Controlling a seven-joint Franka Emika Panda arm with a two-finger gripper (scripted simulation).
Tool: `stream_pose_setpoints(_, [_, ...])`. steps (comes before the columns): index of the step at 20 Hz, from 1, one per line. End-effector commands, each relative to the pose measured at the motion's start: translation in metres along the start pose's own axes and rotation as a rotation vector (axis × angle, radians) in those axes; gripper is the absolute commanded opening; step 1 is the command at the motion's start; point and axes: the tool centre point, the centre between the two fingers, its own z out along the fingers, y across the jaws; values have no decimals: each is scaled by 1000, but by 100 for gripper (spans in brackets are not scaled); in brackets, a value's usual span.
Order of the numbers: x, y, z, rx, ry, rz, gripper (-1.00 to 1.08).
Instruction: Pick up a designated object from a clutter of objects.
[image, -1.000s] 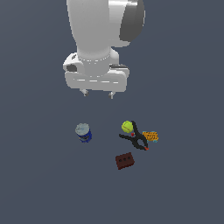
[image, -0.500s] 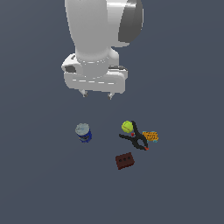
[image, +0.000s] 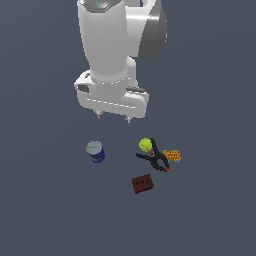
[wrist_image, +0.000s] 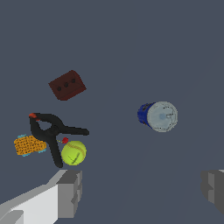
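Empty and spread wide, the end effector (image: 114, 117) hangs above the desk (image: 45, 210), its two fingers (wrist_image: 70, 192) far apart at the edges of the wrist view. Nothing sits between them. The brick (image: 142, 183) lies flat on the desk, apart from everything else, its holed face up; in the exterior view it is nearest the camera. Beyond it, the clamp (image: 156, 159) lies with the ball (image: 145, 145) against one handle and the orange block (image: 172, 156) by its other side, possibly touching. The can (image: 95, 151) stands well apart toward the exterior view's left, grey top showing.
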Motion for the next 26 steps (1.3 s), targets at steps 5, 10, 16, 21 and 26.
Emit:
stream_pose_setpoints(5, [22, -17, 19, 5, 3, 136, 100])
stream_pose_setpoints(10, [39, -32, 37, 8, 6, 250, 100])
stream_pose_setpoints(16, [58, -51, 61, 13, 9, 388, 100])
stream_pose_setpoints(21, [73, -66, 82, 16, 11, 503, 100])
stream_pose_setpoints(26, [85, -82, 105, 20, 13, 617, 100])
